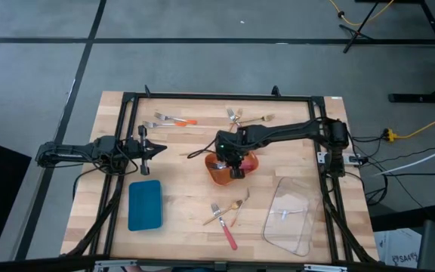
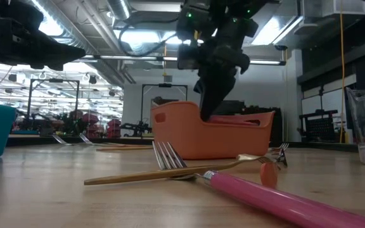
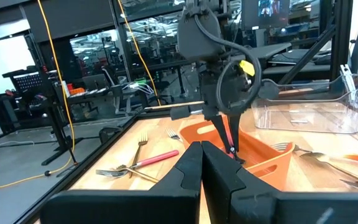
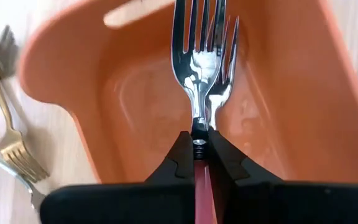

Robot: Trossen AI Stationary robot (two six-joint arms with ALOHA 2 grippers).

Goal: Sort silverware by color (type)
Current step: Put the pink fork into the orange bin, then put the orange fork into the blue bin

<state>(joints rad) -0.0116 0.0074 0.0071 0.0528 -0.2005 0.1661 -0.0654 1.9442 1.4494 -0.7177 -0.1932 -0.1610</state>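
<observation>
My right gripper reaches down into the orange tray at mid-table, shut on a silver fork with a pink-red handle. A second silver fork head shows right beside it; I cannot tell whether it is held or lies in the tray. More silverware lies flat on the table. Orange-handled forks and gold forks are at the far side. A pink-handled fork and a gold fork are at the near side. My left gripper waits shut at the left, level. My right gripper pinches the fork between its two fingers where the pink-red handle meets the silver neck. The fingers slant steeply down from above and cross the fork. The fork's tines point left, nearly level, over the orange tray; whether they touch its floor I cannot tell.
A blue tray stands at the near left and a clear tray at the near right. A black frame runs round the table's edges. Bare wood lies between the trays.
</observation>
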